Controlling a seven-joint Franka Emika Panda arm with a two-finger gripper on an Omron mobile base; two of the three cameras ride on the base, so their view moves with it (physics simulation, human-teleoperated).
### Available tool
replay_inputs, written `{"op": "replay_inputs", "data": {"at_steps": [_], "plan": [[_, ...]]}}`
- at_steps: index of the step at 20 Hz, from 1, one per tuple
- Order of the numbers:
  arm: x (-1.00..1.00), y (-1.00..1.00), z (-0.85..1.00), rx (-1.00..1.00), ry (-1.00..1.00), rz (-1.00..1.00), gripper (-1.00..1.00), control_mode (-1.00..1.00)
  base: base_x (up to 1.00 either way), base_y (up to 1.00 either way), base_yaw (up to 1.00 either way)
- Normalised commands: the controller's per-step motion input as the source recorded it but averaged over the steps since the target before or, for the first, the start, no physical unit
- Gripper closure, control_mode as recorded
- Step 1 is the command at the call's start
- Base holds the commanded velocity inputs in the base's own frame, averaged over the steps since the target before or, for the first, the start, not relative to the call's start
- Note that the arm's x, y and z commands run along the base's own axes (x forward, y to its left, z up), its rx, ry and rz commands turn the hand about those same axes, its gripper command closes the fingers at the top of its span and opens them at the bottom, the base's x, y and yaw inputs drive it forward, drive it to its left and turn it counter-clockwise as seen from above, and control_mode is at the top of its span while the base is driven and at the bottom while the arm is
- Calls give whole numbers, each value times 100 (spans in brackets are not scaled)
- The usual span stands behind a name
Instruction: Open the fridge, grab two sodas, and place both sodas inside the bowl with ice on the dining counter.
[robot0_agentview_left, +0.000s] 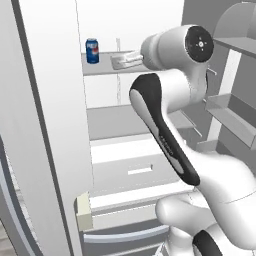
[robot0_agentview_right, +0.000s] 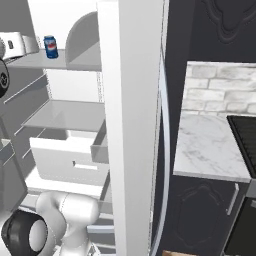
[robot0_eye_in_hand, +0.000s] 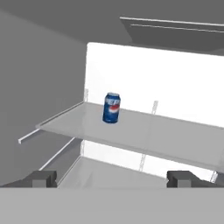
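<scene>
Hand view: one blue soda can (robot0_eye_in_hand: 112, 107), silvery top, red-white-blue logo, standing upright on the upper grey shelf (robot0_eye_in_hand: 166, 138) of the fridge (robot0_eye_in_hand: 144, 78), near the shelf's left part and set back from its front edge, against the white rear wall. Gripper (robot0_eye_in_hand: 112, 178) level with the space just above that shelf, pointing into the compartment; its two dark fingertips (robot0_eye_in_hand: 41, 178) stand wide apart at the bottom of the view, nothing between them, well short of the can. Left base view: same can (robot0_agentview_left: 92, 51) at the left end of the top shelf (robot0_agentview_left: 102, 67), beside the inner side wall; the white arm's hand (robot0_agentview_left: 127, 61) reaches in at shelf height to the right of the can, apart from it. Door bins (robot0_agentview_left: 231, 112) on the open right door; a lower shelf and white drawers (robot0_agentview_left: 132, 172) beneath. Right base view: can (robot0_agentview_right: 50, 47) upright on the top shelf, open door edge (robot0_agentview_right: 131, 125) in the foreground, marble worktop (robot0_agentview_right: 207, 145) with a pale brick backsplash to the right.
</scene>
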Motion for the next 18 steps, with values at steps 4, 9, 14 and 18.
{"op": "replay_inputs", "data": {"at_steps": [4, 9, 14, 18], "plan": [[33, 0, 22, 13, 12, -6, -100, -100, 0, 0, 0], [48, 3, 18, 6, 5, -6, -100, -100, 0, 0, 0], [53, 12, 3, 0, -1, -2, -100, -100, 0, 0, 0], [45, 18, 0, 0, -10, 0, -100, -100, 0, 0, 0]]}}
